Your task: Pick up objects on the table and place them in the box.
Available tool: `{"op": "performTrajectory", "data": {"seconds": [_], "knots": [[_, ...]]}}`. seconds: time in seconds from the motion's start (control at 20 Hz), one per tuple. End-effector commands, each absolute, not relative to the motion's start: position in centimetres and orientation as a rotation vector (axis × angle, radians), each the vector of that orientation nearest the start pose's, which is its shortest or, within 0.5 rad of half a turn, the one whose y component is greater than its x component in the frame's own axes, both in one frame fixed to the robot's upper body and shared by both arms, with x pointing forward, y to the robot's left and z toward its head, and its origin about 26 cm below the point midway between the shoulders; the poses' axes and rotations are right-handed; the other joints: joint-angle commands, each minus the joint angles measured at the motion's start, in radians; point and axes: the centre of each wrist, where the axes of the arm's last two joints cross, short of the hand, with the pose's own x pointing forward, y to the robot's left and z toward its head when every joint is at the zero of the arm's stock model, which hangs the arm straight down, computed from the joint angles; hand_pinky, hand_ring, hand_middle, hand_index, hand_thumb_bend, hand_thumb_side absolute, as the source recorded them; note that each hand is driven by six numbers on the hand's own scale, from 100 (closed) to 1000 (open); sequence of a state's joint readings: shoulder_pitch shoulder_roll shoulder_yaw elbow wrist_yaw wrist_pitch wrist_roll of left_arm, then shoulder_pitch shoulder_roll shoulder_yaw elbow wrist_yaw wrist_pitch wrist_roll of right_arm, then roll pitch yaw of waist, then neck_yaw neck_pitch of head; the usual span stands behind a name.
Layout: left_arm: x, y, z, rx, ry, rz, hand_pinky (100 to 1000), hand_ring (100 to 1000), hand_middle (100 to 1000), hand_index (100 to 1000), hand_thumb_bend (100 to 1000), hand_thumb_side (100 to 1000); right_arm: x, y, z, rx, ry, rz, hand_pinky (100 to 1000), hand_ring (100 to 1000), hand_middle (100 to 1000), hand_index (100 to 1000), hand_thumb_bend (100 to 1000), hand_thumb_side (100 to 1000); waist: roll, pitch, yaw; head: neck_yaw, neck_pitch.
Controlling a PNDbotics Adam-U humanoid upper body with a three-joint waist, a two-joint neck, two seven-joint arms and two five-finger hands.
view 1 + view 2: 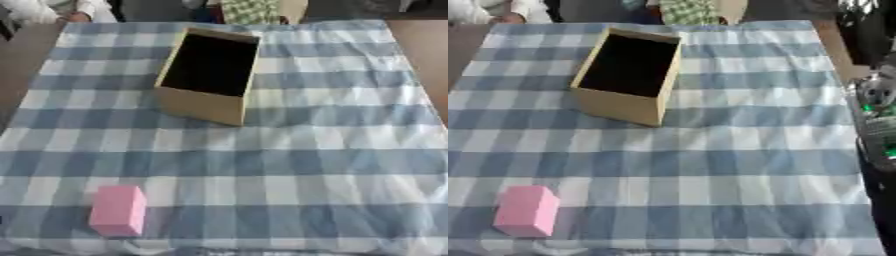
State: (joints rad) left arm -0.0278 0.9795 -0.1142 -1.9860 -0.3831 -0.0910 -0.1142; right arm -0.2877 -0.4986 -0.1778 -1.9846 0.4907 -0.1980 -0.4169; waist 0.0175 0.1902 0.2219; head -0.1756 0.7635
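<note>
A pink block (117, 210) lies on the checked cloth near the table's front left corner. The open tan box (208, 75) stands at the far middle of the table, its dark inside showing nothing that I can make out. No hand is near either of them. A silver and black part of my right arm (877, 117), with small green lights, shows off the table's right edge in the right eye view; no hand can be made out on it. My left arm and hand show in neither view.
A blue and white checked cloth (315, 165) covers most of the table. Bare brown table edges (424, 45) show at the far left and right. People sit behind the far edge, away from the objects.
</note>
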Motion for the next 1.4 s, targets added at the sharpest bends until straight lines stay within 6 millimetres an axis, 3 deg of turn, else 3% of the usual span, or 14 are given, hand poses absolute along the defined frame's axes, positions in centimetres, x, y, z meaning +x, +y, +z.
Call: {"op": "performTrajectory", "data": {"seconds": [0.05,0.25,0.75,1.05,1.15,1.3,1.4], "knots": [[26.4,34.7,19.9,0.769,-1.638,-1.501,791,771,725,880,1000,771,28.9,-33.0,24.1,1.459,3.111,-0.385,852,705,705,761,100,920,0.002,-0.015,0.0,-0.003,0.006],[26.3,34.7,19.9,0.726,-1.541,-1.561,834,797,739,888,1000,646,28.9,-33.0,24.1,1.461,3.11,-0.386,852,705,705,761,100,920,0.003,-0.017,-0.002,-0.009,0.006],[26.6,34.2,20.4,0.58,-1.403,-1.65,875,825,764,894,1000,507,28.9,-33.1,24.0,1.459,3.117,-0.385,852,703,703,760,100,918,0.008,-0.022,-0.005,-0.013,0.006],[26.8,33.7,20.7,0.406,-1.367,-1.67,881,840,789,890,1000,394,28.9,-33.0,23.9,1.454,3.123,-0.382,852,701,701,759,100,918,0.012,-0.023,-0.011,-0.011,0.006],[27.0,33.5,21.1,0.366,-1.358,-1.676,885,847,796,909,929,351,28.9,-33.0,23.9,1.452,3.126,-0.38,852,699,700,759,100,917,0.014,-0.024,-0.012,-0.009,0.006],[27.2,33.2,21.7,0.348,-1.341,-1.675,894,856,800,912,743,293,28.9,-33.0,23.8,1.451,3.129,-0.378,851,696,697,758,100,917,0.017,-0.026,-0.015,-0.006,0.006],[27.3,33.0,22.0,0.361,-1.333,-1.658,896,859,804,920,621,385,28.9,-32.9,23.8,1.449,3.131,-0.378,851,694,695,758,100,917,0.019,-0.027,-0.017,-0.006,0.006]]}}
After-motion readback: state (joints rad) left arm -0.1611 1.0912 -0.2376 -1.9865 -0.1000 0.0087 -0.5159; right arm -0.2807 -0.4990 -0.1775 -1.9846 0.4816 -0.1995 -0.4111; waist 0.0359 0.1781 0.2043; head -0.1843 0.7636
